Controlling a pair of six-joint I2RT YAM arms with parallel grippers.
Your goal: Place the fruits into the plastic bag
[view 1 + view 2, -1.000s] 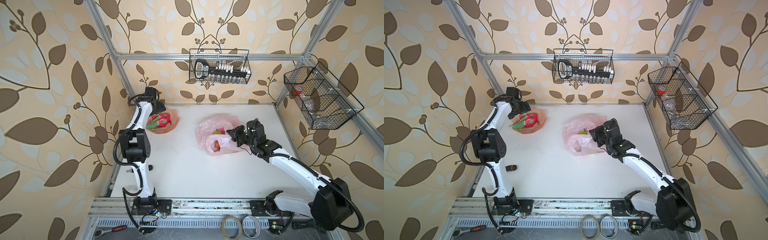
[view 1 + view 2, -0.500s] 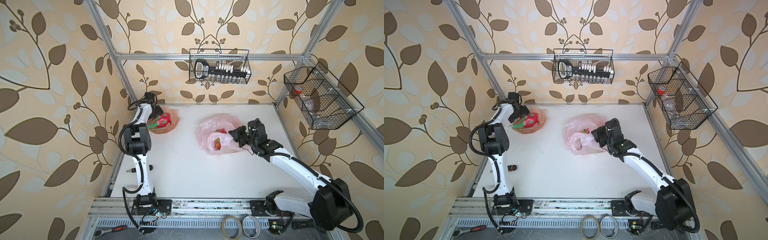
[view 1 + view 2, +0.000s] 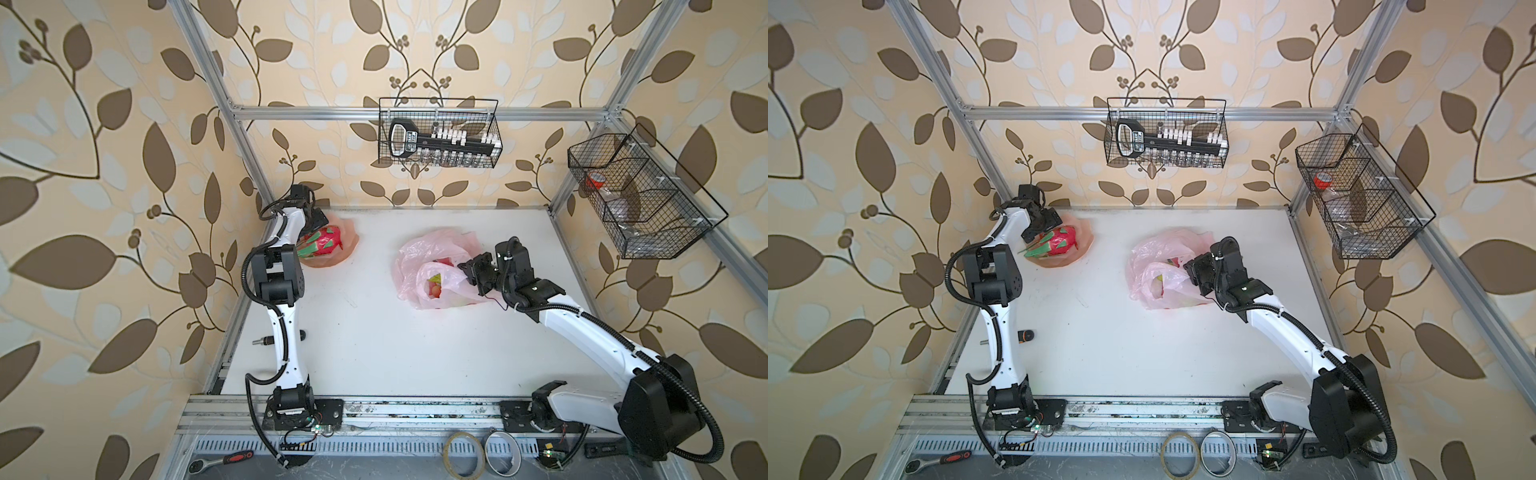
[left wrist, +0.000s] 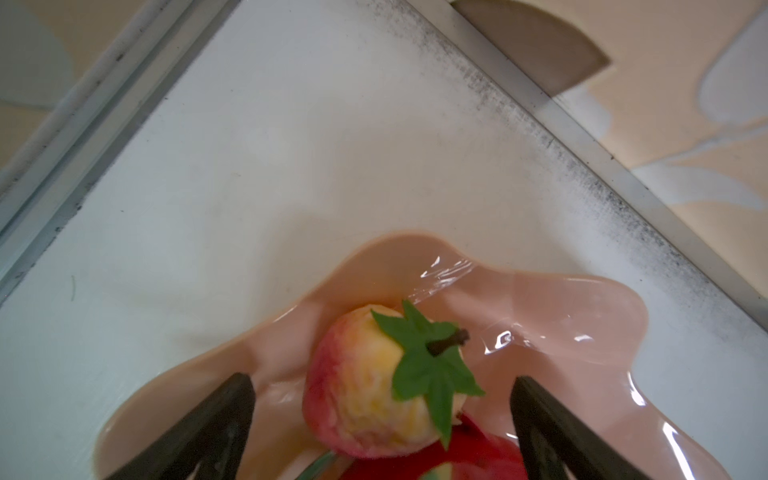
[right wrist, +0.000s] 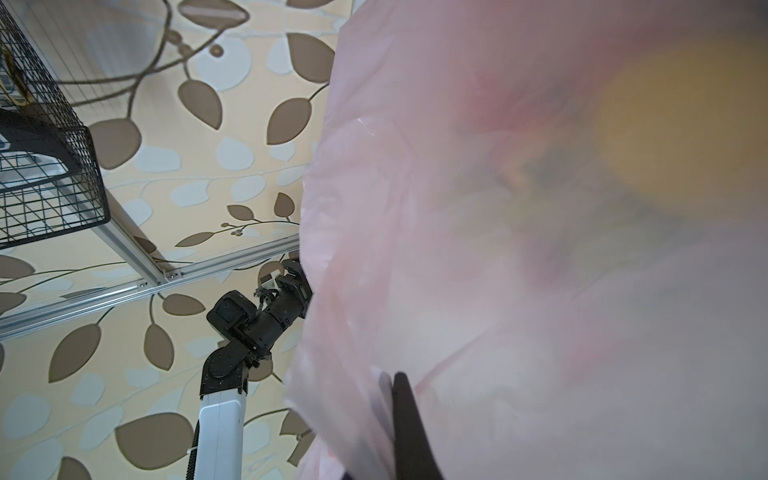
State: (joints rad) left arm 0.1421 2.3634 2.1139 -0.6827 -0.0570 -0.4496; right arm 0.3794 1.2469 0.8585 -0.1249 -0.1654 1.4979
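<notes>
So in both top views the left gripper (image 3: 319,219) hangs over the petal-edged dish (image 3: 352,237) in the far left corner of the table (image 3: 415,353). It's right next to the dragon fruit (image 3: 326,246) lying in that dish, but I can't really read the jaws from up there. The plastic bag (image 3: 417,255) sits crumpled a bit right of the middle toward the back, well apart from the dish. The right gripper (image 3: 468,270) is at the right-hand rim of the bag's mouth with the film bunched at its tip. Through the opening you can see a few small red and orange fruits (image 3: 434,286) inside the bag. Left wrist view: the jaws are spread wide, with one black finger (image 4: 224,415) on each side of a blushed yellow-red peach (image 4: 361,403) that has a green leaf and stem. Neither finger touches it as far as I can tell, and the peach is sitting in the dish. Right wrist view: it's a bit over half pale pink bag and pretty blurry, with yellow and red blobs showing through the plastic. One dark finger (image 5: 409,424) is pressed flat against the film, so the jaws are clamped on a fold of the bag. The left arm (image 5: 249,324) shows off to the side in front of the leafy wallpaper (image 5: 124,124).
</notes>
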